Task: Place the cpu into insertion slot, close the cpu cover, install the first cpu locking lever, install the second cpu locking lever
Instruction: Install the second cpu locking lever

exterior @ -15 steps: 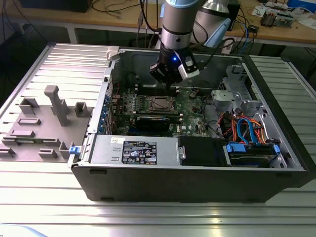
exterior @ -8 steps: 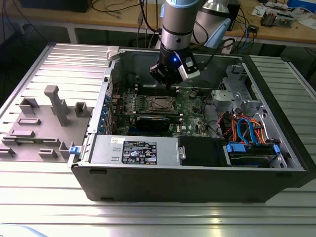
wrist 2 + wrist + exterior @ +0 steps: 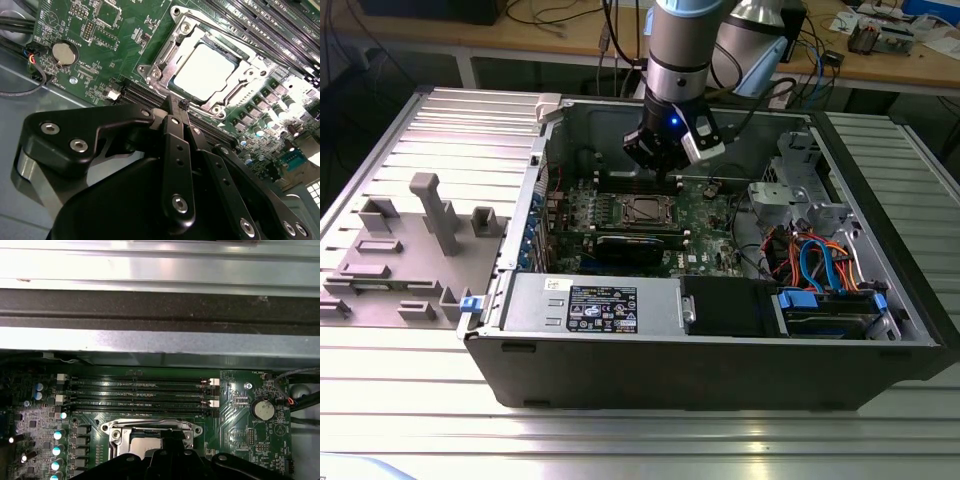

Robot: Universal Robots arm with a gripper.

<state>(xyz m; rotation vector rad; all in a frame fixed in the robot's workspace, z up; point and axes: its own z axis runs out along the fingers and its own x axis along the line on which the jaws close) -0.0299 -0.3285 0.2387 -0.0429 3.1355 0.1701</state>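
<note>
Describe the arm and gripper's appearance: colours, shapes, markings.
The arm is a round silver-grey tube with a black band and a glowing blue light near the wrist. The gripper is matte black, built of flat angular linkage plates fastened with silver screws, tapering to narrow fingers.

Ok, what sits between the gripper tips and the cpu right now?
In the second wrist view, the gripper has its fingertips together just short of the cpu. Between them lies the silvery edge of the cpu cover and a dark memory slot.
</note>
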